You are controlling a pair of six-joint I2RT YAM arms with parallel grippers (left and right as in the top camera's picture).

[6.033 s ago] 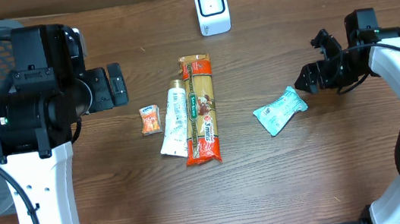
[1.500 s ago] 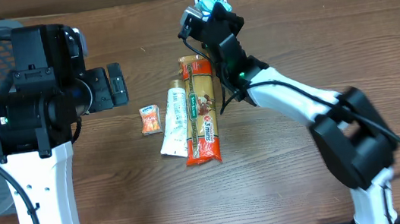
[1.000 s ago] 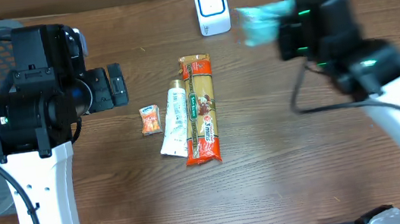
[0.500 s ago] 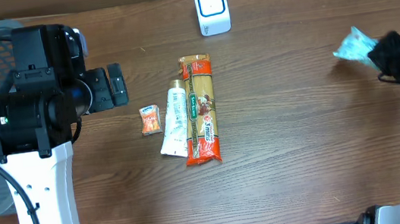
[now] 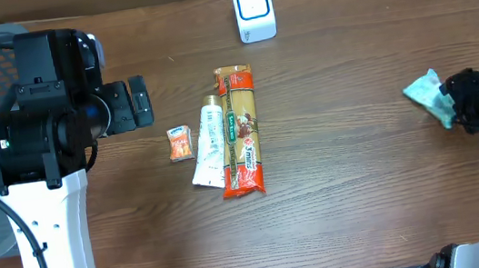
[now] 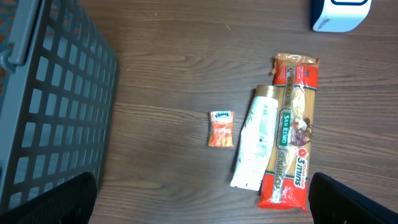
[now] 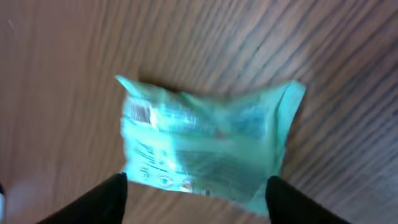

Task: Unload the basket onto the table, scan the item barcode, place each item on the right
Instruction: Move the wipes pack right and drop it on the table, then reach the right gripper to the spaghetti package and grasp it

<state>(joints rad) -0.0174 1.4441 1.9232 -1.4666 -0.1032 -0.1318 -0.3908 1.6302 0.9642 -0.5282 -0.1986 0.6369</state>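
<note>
Landmark: white barcode scanner (image 5: 253, 9), upright at the table's far edge.

Teal packet (image 5: 427, 97): lies on the wood well right of the scanner and nearer the robot, printed face up.

Right gripper (image 5: 452, 100): jaws spread wide, one finger either side of the packet's near edge, clamping nothing. Contact cannot be told because the wrist view is blurred.

Left gripper (image 6: 200, 186): well left of the scanner, fully spread and empty.

Spaghetti packet (image 5: 240, 132): directly robot-side of the scanner. A white tube (image 5: 208, 142) and a small orange packet (image 5: 180, 144) lie leftward of that line.
</note>
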